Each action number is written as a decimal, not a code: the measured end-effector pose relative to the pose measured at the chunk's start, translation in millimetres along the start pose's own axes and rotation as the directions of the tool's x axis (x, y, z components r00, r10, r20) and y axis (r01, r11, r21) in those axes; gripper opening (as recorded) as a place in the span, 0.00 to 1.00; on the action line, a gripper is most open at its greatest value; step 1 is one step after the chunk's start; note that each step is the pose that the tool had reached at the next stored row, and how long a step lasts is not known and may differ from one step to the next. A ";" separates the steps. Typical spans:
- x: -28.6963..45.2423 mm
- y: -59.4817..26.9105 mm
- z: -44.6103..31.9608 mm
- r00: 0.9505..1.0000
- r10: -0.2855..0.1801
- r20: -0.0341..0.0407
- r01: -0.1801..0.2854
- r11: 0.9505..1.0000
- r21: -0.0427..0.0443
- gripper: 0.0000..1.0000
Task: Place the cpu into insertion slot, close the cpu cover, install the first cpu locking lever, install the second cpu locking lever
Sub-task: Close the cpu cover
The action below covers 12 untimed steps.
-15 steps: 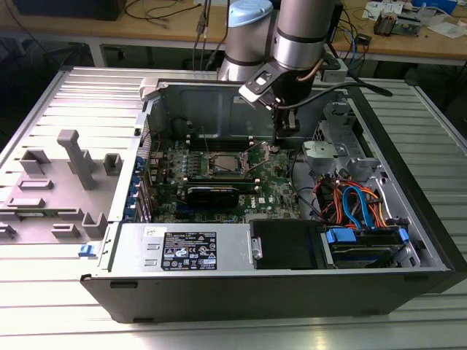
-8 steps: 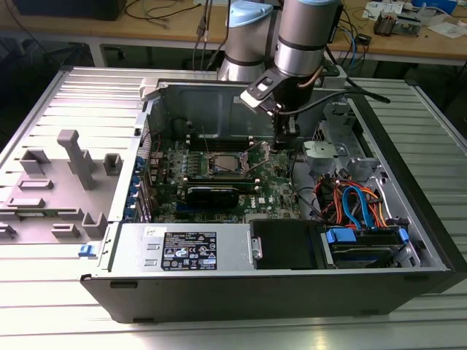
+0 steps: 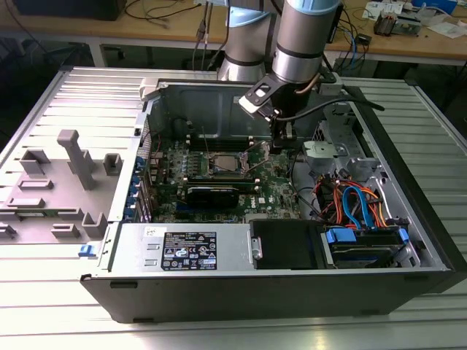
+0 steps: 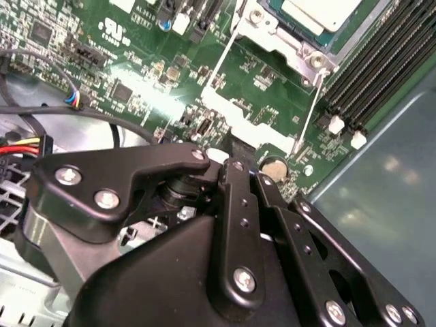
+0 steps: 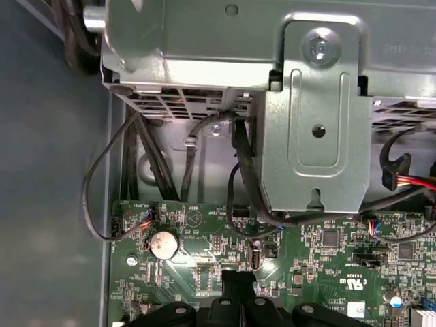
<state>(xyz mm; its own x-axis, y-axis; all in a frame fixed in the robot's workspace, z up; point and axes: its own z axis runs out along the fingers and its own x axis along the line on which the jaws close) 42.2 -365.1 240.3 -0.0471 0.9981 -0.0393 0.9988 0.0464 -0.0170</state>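
The cpu (image 4: 320, 12) shows its dull silver top inside the insertion slot (image 3: 222, 162) on the green motherboard (image 3: 273, 191). The cpu cover (image 4: 269, 33), a silver frame, lies flat around the chip. Two thin wire locking levers (image 4: 221, 65) (image 4: 308, 109) run from the socket toward my gripper (image 4: 235, 151). The gripper (image 3: 279, 144) hangs low over the board, at the exterior view's right of the socket, close to the lever ends. Its black fingers (image 5: 236, 281) are pressed together and I see nothing between them. Whether the levers are latched, I cannot tell.
The open case holds a power supply (image 3: 188, 251) in front and a drive bay with coloured cables (image 3: 357, 208) at the exterior view's right. A metal bracket (image 5: 317, 116) and black cables (image 5: 242, 170) stand beside the gripper. A coin battery (image 5: 162, 243) lies near the fingers. Grey fixtures (image 3: 69, 164) sit outside.
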 end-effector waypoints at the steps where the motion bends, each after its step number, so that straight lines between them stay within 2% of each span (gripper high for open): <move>1: 0.1 -1.8 0.0 1.000 -0.004 0.000 0.004 1.000 0.000 0.11; 4: 0.4 -9.5 0.0 1.000 -0.014 0.000 0.014 1.000 -0.001 0.11; 9: 0.6 -17.4 -5.4 1.000 -0.019 0.000 0.019 1.000 -0.001 0.11; 12: 0.8 -22.6 -5.9 1.000 -0.019 0.000 0.019 1.000 -0.001 0.11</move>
<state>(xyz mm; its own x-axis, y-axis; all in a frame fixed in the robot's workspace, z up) 19.6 -365.1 246.5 -0.0660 0.9971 -0.0385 0.9977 0.0654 -0.0168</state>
